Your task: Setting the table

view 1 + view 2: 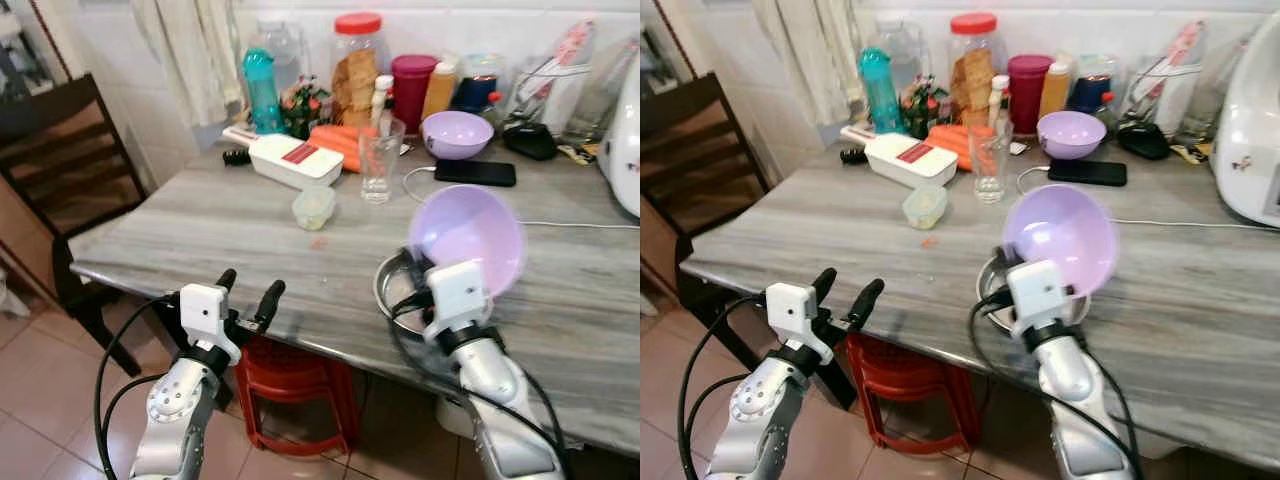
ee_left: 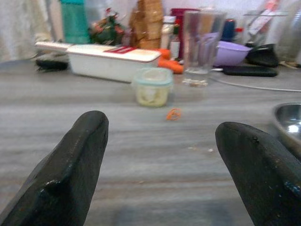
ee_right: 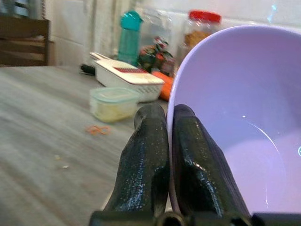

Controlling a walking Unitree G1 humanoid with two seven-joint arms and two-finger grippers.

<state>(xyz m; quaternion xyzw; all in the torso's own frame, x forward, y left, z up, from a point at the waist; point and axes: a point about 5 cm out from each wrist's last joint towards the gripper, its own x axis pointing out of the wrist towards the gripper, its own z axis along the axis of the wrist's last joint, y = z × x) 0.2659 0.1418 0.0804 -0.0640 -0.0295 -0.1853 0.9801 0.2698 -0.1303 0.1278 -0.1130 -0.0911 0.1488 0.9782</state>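
My right gripper is shut on the rim of a tilted lilac bowl, one finger inside and one outside. In the right wrist view its fingers pinch that rim, with the bowl beside them. The bowl hangs just above a steel bowl near the front edge of the grey table. My left gripper is open at the table's front edge, to the left, with nothing between its fingers. A second lilac bowl stands at the back.
Mid-table are a drinking glass, a small lidded container, a white slicer box and a black phone. Jars and bottles line the back wall. A white appliance stands right, a dark chair left, a red stool underneath.
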